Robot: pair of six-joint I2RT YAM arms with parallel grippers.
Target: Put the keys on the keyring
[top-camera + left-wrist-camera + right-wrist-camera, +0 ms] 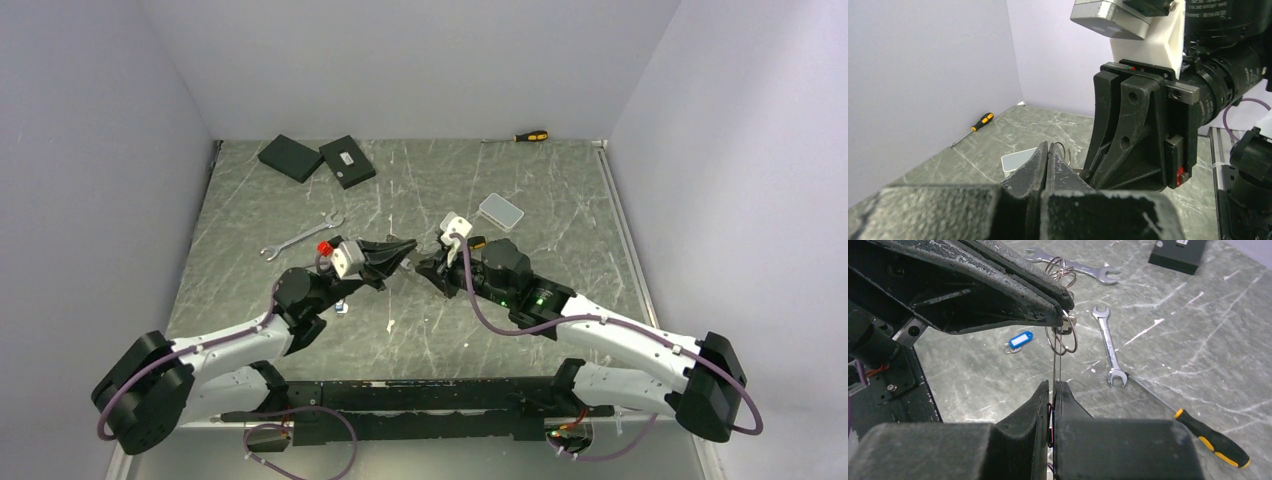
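1. Two slim silver spanners lie flat on the desk (420, 180) left of centre. They sit at an angle to one another, with their near ends close but not touching, and well apart from the tips of both arms.
2. Behind them, towards the back wall, two flat black boxes (346, 162) sit side by side.
3. Closer to me, a small blue tag (1021, 339) on its own little ring lies on the desk near the left arm.
4. Left pincer (1047, 149): the fingers are pressed together with no gap to speak of, and they point right toward the other arm. The very tip pinches the keyring (1054, 360), so the wire hangs up off the desk between the two arms.
5. From here the keyring shows as a few thin grey coils bunched at that tip, with a thin key, seen edge-on, running from them to the right fingers.
6. Right pincer (1053, 386): this one is closed down to a slit as well, its tip facing the left one and just beside it. The thin key goes into the slit between its fingers, so it looks gripped from this side.
7. Neither spanner is on the wire.
8. Further right, behind the right arm, a pale flat case (502, 210) lies on the desk.
9. Along the back wall, right of centre, lies a yellow-and-black-handled screwdriver (531, 135), well away from everything else.
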